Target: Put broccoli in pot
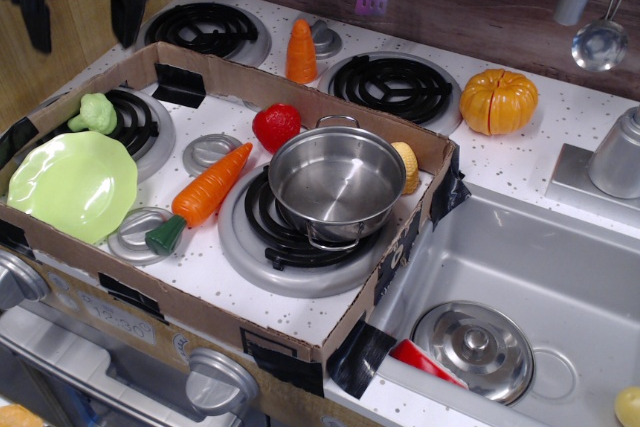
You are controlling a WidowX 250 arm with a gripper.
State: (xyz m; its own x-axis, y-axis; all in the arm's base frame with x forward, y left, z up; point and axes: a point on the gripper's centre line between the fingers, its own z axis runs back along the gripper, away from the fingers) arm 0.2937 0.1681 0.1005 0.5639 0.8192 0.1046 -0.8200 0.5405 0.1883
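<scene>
The pale-green broccoli [95, 112] lies on the left burner inside the cardboard tray, just behind the lime-green plate [72, 185]. The empty steel pot [336, 181] stands upright on the front middle burner. My black gripper [82, 23] hangs at the top left, above and behind the broccoli. Its two fingers [38, 25] point down, spread wide apart, with nothing between them.
A carrot [203, 193], a red tomato [276, 126] and a yellow corn piece [406, 167] lie around the pot. The cardboard tray wall [300, 97] rings the front burners. An orange cone, a pumpkin [498, 102] and the sink with a lid [476, 347] are outside it.
</scene>
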